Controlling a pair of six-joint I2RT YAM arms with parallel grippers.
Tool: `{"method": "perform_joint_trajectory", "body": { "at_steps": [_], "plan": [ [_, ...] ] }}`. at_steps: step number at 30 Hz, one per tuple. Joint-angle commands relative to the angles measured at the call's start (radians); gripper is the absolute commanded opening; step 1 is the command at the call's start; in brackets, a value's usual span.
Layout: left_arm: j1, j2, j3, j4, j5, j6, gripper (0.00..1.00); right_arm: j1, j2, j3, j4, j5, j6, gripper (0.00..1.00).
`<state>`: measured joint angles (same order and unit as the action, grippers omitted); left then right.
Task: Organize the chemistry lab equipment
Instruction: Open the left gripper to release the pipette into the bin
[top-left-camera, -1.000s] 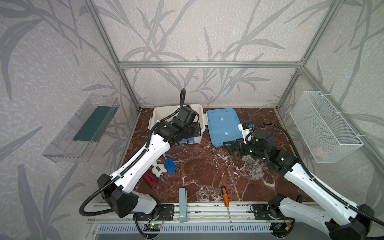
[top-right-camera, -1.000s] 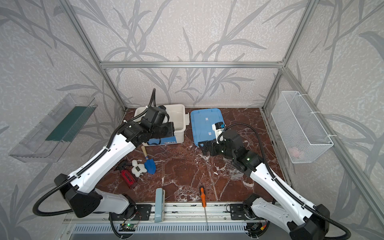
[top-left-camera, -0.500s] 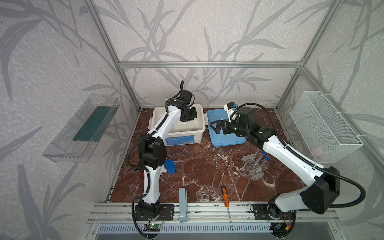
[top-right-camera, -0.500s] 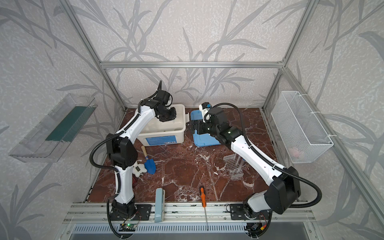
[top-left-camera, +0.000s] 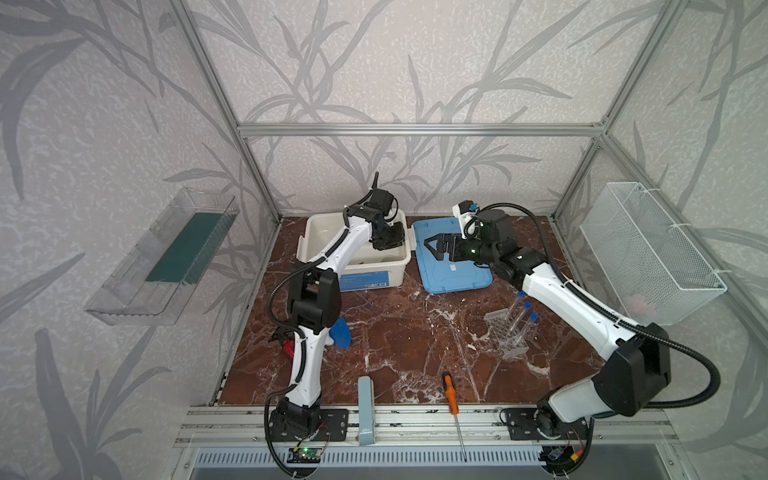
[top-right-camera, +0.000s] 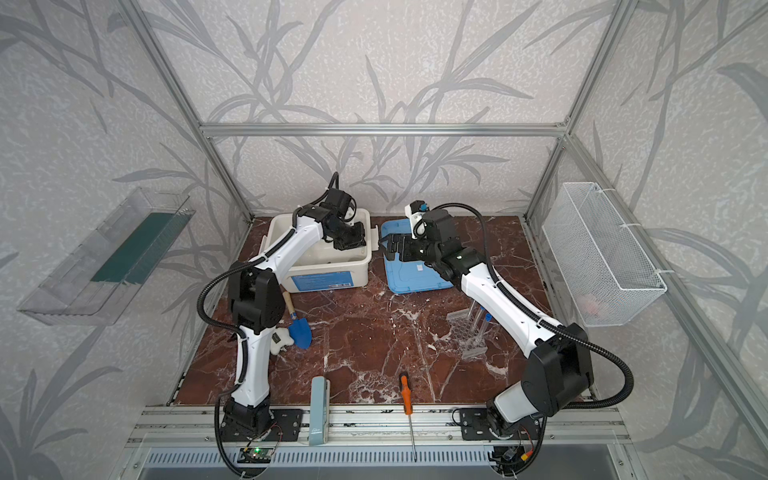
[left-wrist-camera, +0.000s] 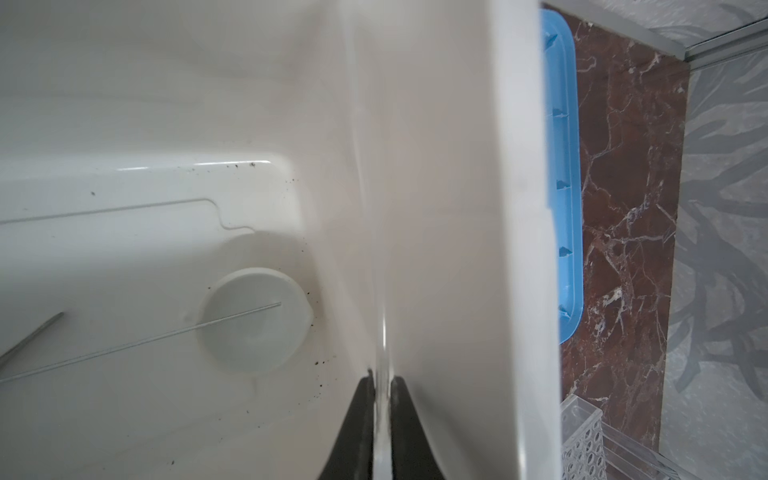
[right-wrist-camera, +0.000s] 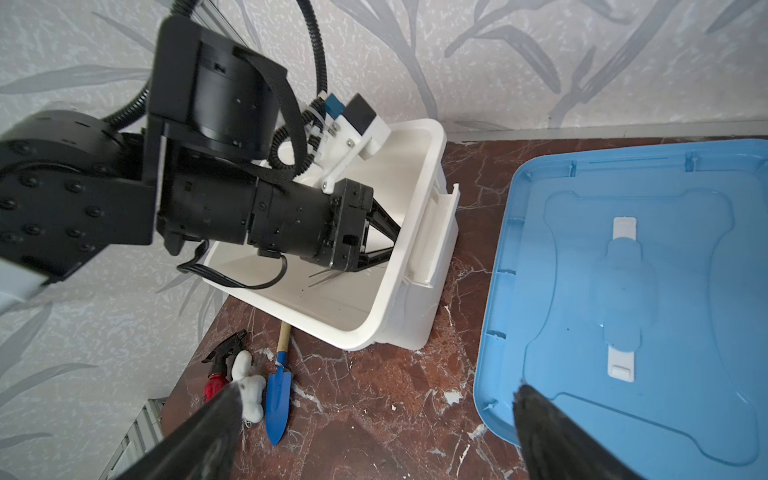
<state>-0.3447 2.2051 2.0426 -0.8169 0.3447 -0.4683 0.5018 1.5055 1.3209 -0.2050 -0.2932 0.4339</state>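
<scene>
A white dish lies in the bin under a thin rod, a glass rod runs along its wall, and three blue-capped tubes lean in the clear rack.

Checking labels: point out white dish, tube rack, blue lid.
white dish (left-wrist-camera: 253, 338): left wrist view, inner floor
tube rack (top-left-camera: 498, 330): in a top view, honeycomb face
blue lid (right-wrist-camera: 698, 291): right wrist view, flat panel

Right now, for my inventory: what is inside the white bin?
A small white round dish, thin rods and the left gripper pinching something clear. The arm hides the rest.
</scene>
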Motion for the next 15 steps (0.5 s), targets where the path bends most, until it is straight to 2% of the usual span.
{"method": "perform_joint_trajectory", "body": {
  "at_steps": [1, 15],
  "plan": [
    [0.0, 0.029, -0.036, 0.028, 0.025, -0.009, 0.14, -0.008, 0.01, -0.004, 0.027, -0.014, -0.003, 1.0],
    [0.003, 0.053, -0.137, 0.114, 0.035, -0.002, 0.22, -0.014, 0.004, -0.032, 0.026, -0.011, -0.003, 1.0]
  ]
}}
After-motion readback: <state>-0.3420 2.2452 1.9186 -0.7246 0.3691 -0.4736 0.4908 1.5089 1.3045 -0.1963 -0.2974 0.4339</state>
